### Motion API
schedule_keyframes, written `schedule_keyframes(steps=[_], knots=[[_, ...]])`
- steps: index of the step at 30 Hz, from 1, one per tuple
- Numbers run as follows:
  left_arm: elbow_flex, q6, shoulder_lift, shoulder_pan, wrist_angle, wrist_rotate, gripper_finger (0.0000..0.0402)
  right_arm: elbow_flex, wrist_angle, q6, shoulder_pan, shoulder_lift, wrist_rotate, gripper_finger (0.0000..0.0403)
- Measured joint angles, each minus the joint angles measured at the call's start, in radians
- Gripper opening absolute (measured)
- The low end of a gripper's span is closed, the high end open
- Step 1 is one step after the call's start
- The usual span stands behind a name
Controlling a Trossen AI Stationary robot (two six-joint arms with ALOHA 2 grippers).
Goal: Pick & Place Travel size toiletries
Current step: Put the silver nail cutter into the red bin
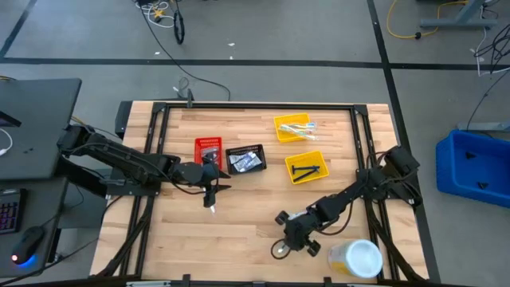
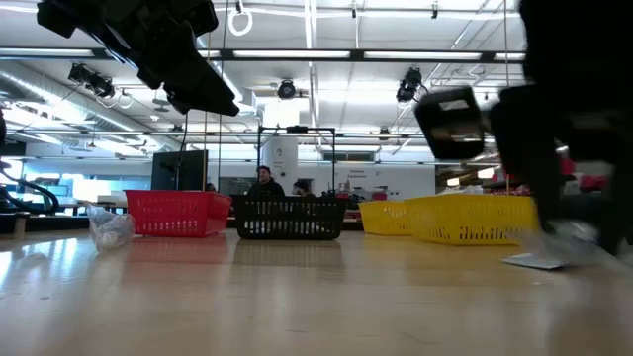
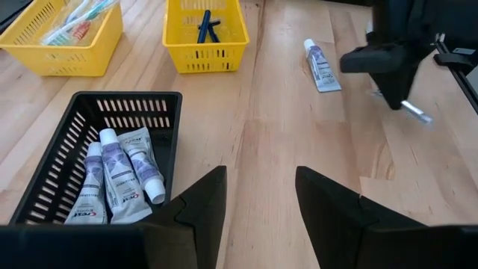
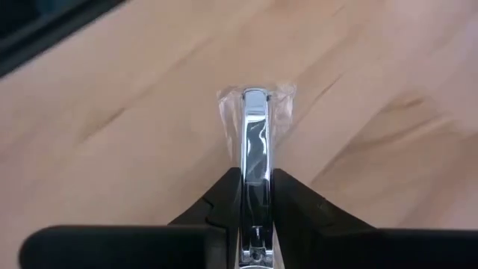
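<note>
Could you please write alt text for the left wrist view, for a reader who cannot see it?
The left end effector, fingers open and empty, hovers beside a black bin holding three white toothpaste tubes. Beyond stand two yellow bins, a loose tube on the wooden table, and the right arm.

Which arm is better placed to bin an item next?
The right. Its end effector is already shut on a silvery wrapped item near the front edge, while the left end effector hangs open and empty beside the black bin.

The tubes [image 3: 112, 179] in the black bin [image 3: 45, 187] possibly read "Crest".
</note>
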Motion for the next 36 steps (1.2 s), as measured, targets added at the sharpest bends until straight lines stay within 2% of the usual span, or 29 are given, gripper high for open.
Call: schedule_keyframes(steps=[9, 15, 18, 22, 28, 36], knots=[[0.0, -0.004, 0.0, 0.0, -0.001, -0.02, 0.0171, 0.128, 0.005, 0.015, -0.091, -0.012, 0.288, 0.007], [0.0, -0.176, 0.0, 0.0, 0.003, -0.021, 0.0171, 0.148, 0.011, 0.065, -0.162, -0.012, 0.639, 0.007], [0.0, -0.223, 0.001, 0.0, 0.003, -0.037, 0.0171, 0.148, 0.013, 0.075, -0.196, -0.012, 0.727, 0.0071], [0.0, -0.299, 0.001, 0.0, 0.003, -0.108, 0.0171, 0.148, 0.102, 0.07, -0.236, -0.012, 0.79, 0.0071], [0.0, -0.423, 0.001, 0.015, 0.01, -0.15, 0.0171, 0.148, 0.242, -0.006, -0.285, -0.012, 0.794, 0.0071], [0.001, -0.473, 0.001, 0.031, 0.126, -0.156, 0.0171, 0.149, 0.237, -0.06, -0.309, -0.012, 0.793, 0.0071]])
